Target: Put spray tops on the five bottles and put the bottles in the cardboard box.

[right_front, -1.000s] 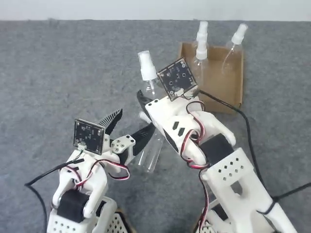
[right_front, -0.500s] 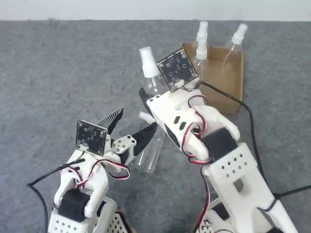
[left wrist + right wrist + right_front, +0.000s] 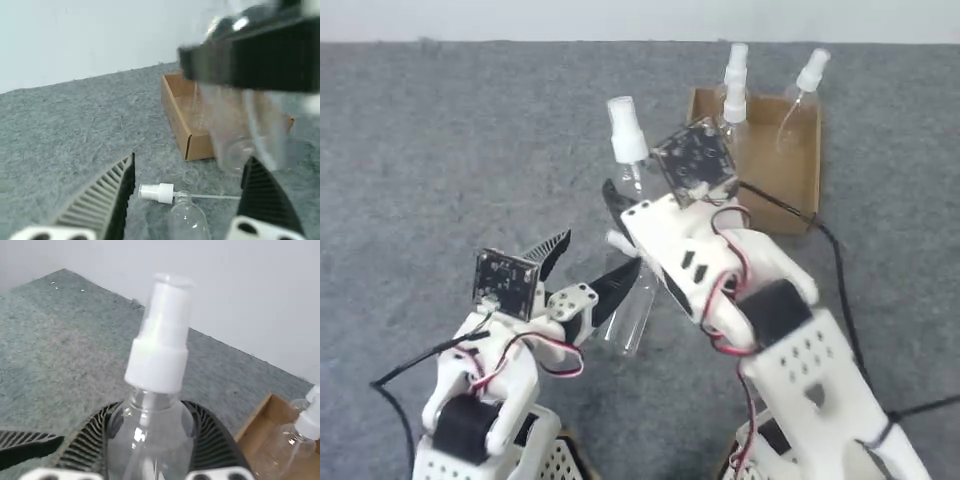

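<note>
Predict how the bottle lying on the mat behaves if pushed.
The bottle looks round and lies on its side, so it would probably roll. It is clear and seemingly empty, so likely light and easily knocked away. Its smooth wall may slip in the open left gripper.

Left arm [image 3: 485, 385] and right arm [image 3: 815, 385]: white shells, partly perforated. Black servos [image 3: 775, 305], red-and-black cables [image 3: 723, 290] and square black circuit boards [image 3: 505, 283] are seen behind the ribbed black fingers [image 3: 107, 200].

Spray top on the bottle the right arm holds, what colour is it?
The spray top is white, on a clear bottle; the right wrist view shows it best.
</note>
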Controlling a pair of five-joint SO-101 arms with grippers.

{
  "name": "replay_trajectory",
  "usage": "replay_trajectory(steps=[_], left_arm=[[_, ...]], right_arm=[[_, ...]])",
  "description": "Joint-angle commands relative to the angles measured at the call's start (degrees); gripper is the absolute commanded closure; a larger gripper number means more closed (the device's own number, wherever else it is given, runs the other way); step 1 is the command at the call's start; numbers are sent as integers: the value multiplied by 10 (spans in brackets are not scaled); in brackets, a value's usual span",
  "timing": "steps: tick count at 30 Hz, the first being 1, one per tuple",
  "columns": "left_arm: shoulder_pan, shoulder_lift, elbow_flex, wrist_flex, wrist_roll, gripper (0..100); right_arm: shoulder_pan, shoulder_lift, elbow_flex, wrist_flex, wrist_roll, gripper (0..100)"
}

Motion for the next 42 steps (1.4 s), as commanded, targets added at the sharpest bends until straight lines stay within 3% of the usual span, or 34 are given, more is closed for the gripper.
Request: replay_trajectory(steps=[1, 8, 18, 24, 33, 37, 42], left_arm=[[3, -1, -36, 10, -3, 679], [-2, 3, 25, -75, -5, 679], [-3, 0, 27, -76, -5, 679], [-3, 0, 28, -74, -5, 680], [-2, 0, 28, -67, -5, 680], [-2, 0, 29, -67, -5, 680], [-2, 0, 31, -67, -4, 680]], right_arm=[[-7, 33, -9, -59, 4, 992], [-43, 32, -44, -12, 4, 992], [-44, -65, -70, 112, 4, 992], [-41, -71, -70, 121, 7, 992], [72, 1, -118, 130, 7, 992], [112, 47, -184, 177, 14, 992], [226, 117, -278, 256, 45, 992]])
